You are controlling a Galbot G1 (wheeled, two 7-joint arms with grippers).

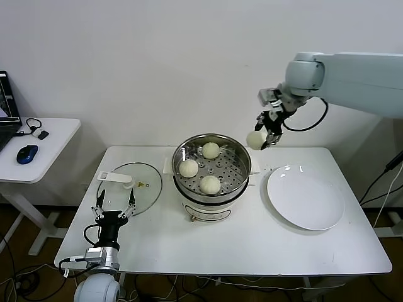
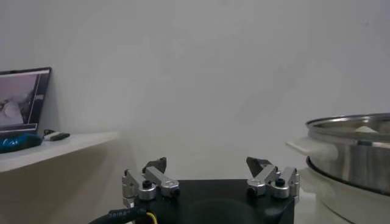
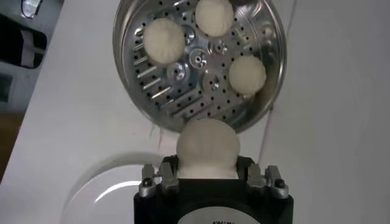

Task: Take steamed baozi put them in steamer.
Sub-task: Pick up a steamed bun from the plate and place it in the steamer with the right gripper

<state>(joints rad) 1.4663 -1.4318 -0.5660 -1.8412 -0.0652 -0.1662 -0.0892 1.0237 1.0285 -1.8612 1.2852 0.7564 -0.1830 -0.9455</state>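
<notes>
Hovering high at about two o'clock from the steamer (image 1: 212, 171), the right hand (image 1: 267, 136) has a steamed baozi (image 1: 255, 139) pinched between its fingers, up in the air above the table (image 1: 252, 245). From the right wrist view that bun (image 3: 207, 146) sits snug in the grip, the steel rim of the pot just beyond it and a white plate (image 3: 103, 189) showing underneath.

Down in the steamer, three more buns rest on the perforated tray (image 1: 228, 171): one at twelve o'clock (image 1: 211, 150), one at nine o'clock (image 1: 188, 168) and one at six o'clock (image 1: 210, 184). They lie apart from each other, none touching. The tray's three o'clock side is bare metal.

The white plate (image 1: 306, 196) lies at three o'clock from the steamer, flat on the table, just beside the pot. At nine o'clock from the steamer lies the glass lid (image 1: 130, 189) with its white handle (image 1: 115, 178).

The left hand (image 1: 114, 202) waits raised at the table's near edge, at six o'clock from the lid, fingers spread wide and gripping nothing. The left wrist view shows the same: fingers (image 2: 153, 180) parted, the steamer's wall (image 2: 353, 152) off to one side.
</notes>
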